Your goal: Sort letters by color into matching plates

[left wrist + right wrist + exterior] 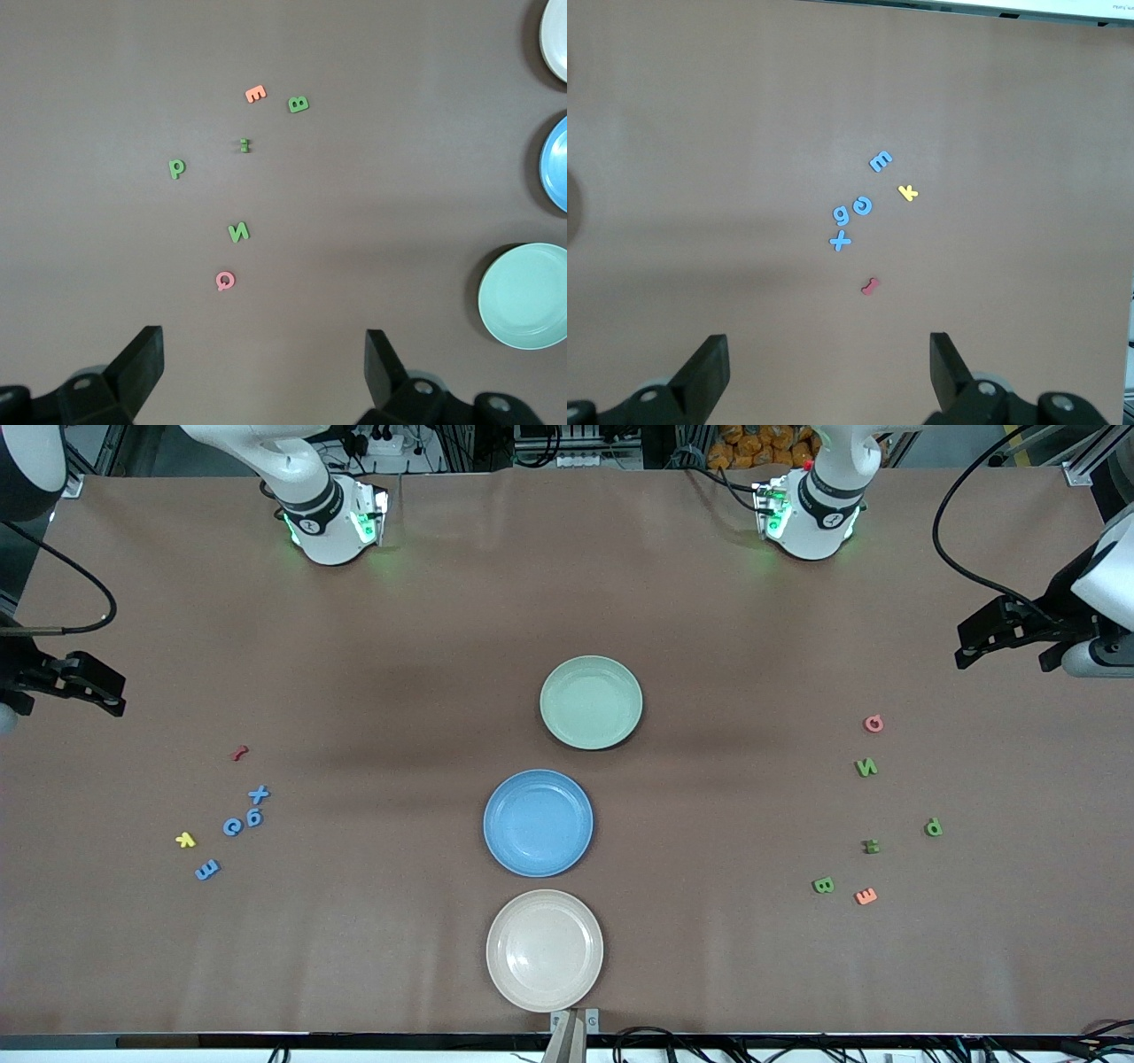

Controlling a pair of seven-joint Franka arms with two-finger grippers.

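Four blue letters (234,825) lie toward the right arm's end, four green letters (866,767) toward the left arm's. Green plate (591,701), blue plate (538,823) and beige plate (544,950) sit empty. Left gripper (264,363) and right gripper (828,363) hover spread, holding nothing.

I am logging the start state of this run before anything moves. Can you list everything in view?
Green letters: four, green, toward the left arm's end of the table.
Blue letters: four, blue, toward the right arm's end.
Other letters: pink and orange among the green; red and yellow by the blue.
Plates: mint green, blue, cream, in a row mid-table, cream nearest the camera.
Left end effector: open, over bare table.
Right end effector: open, over bare table.
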